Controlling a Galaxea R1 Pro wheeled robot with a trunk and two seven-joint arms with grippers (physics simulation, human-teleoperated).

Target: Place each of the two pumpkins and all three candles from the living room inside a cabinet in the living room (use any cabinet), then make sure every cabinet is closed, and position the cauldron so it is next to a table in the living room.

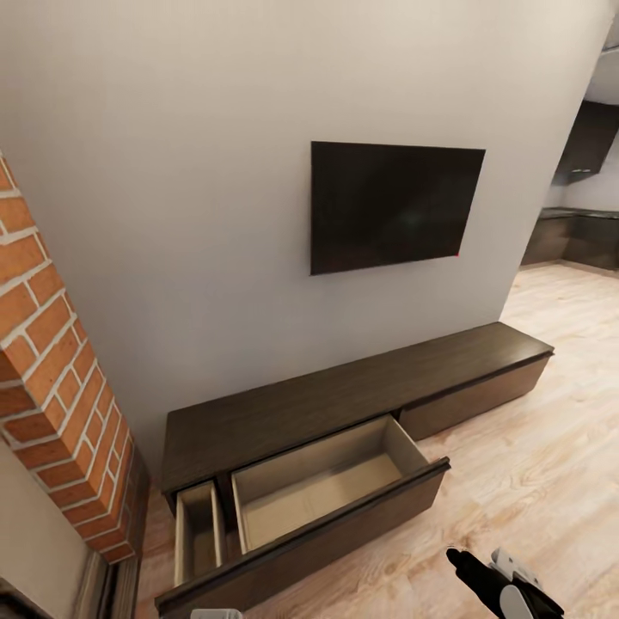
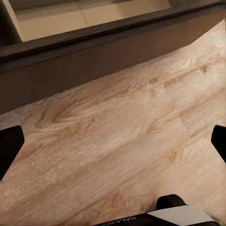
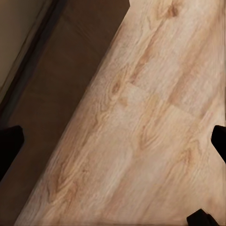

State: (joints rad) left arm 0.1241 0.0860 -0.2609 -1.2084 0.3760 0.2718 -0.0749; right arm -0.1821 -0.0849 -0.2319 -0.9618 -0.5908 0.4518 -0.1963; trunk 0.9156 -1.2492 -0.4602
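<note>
The long dark brown cabinet (image 1: 344, 395) stands against the grey wall. Its wide drawer (image 1: 327, 490) is pulled out, and its pale wood inside is empty. A narrow compartment (image 1: 196, 533) to its left is open too. The right-hand drawer front (image 1: 477, 400) is flush. My right gripper (image 1: 486, 567) hangs low over the floor in front of the open drawer. In the wrist views both the left gripper (image 2: 113, 146) and the right gripper (image 3: 113, 146) are open over bare floorboards, with the dark drawer front (image 2: 94, 61) close ahead. Pumpkins, candles and cauldron are out of view.
A black TV (image 1: 391, 202) hangs on the wall above the cabinet. A red brick column (image 1: 52, 370) stands at the left, close to the cabinet's end. Light wood floor (image 1: 533, 481) stretches right toward dark kitchen units (image 1: 576, 232).
</note>
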